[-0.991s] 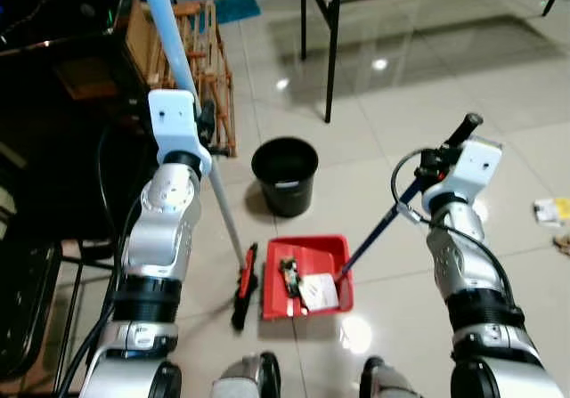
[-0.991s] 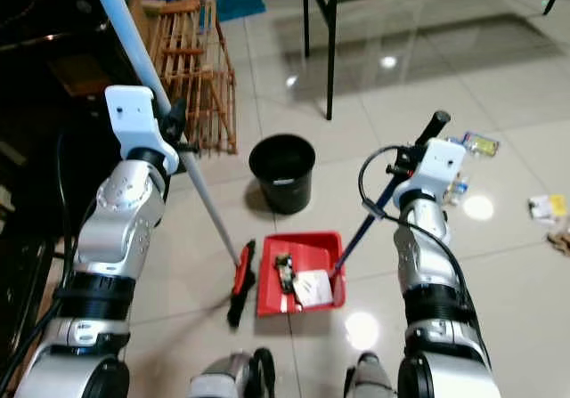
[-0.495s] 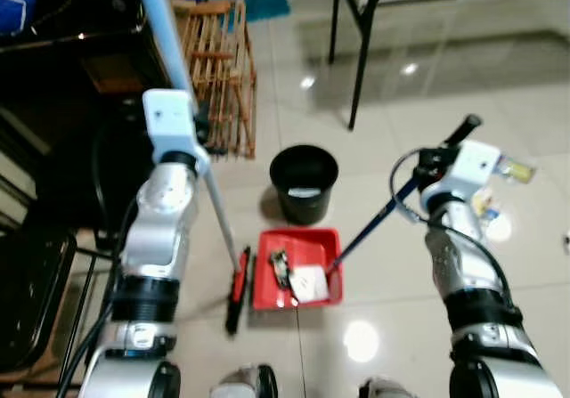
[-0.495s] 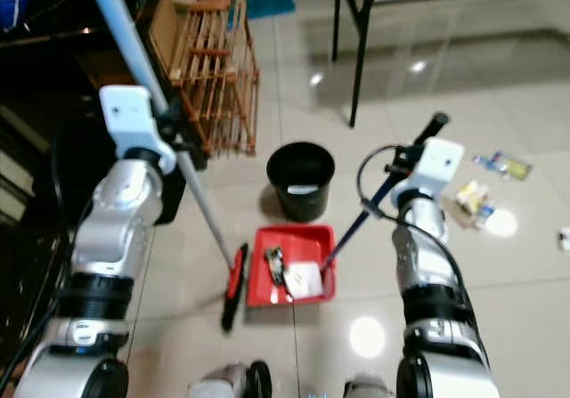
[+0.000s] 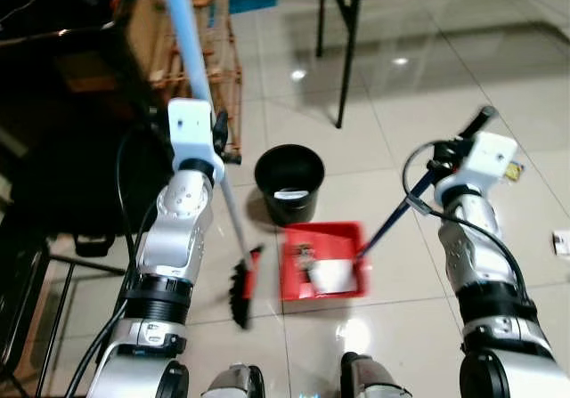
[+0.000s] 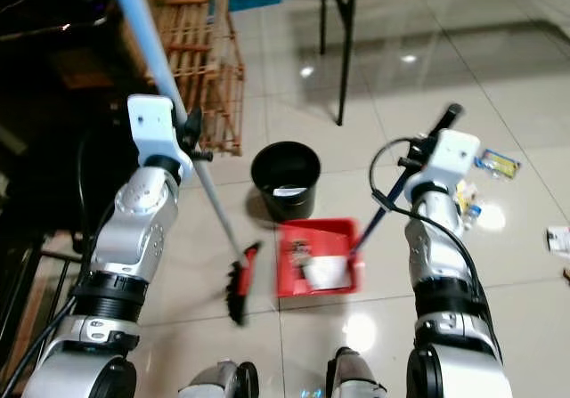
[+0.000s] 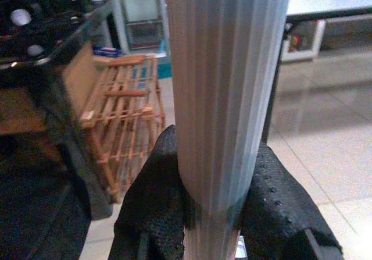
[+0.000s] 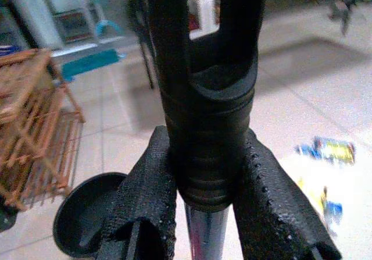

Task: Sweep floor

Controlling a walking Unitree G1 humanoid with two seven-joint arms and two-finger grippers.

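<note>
Gripping left: my left gripper (image 7: pixel 212 210) is clamped on the broom handle (image 5: pixel 191 55); both black fingers (image 7: pixel 154 207) press against the pale blue ribbed pole, one on each side
Gripping right: my right gripper (image 8: pixel 203 205) is closed around the dustpan handle (image 6: pixel 396 193), at its black grip end; a padded finger sits on each side, with the silver shaft showing below the grip
Broom: the pole slants from upper left down to the broom head (image 5: pixel 243 284), red and black, which rests on the tiled floor (image 5: pixel 401 95) just left of the pan
Dustpan: the red dustpan (image 5: pixel 322 260) lies flat on the floor in front of my feet, between my two arms; it holds a white scrap and some small dark bits; its dark handle rises up and to the right to my gripper
Bin: a black bucket (image 5: pixel 289 180) stands just beyond the pan, open side up
Litter: coloured wrappers (image 6: pixel 497 163) lie on the tiles beside my right arm; more scraps near the right edge
Surroundings: a wooden rack (image 6: pixel 203 60) stands at upper left; black table legs (image 5: pixel 346 46) farther back
</note>
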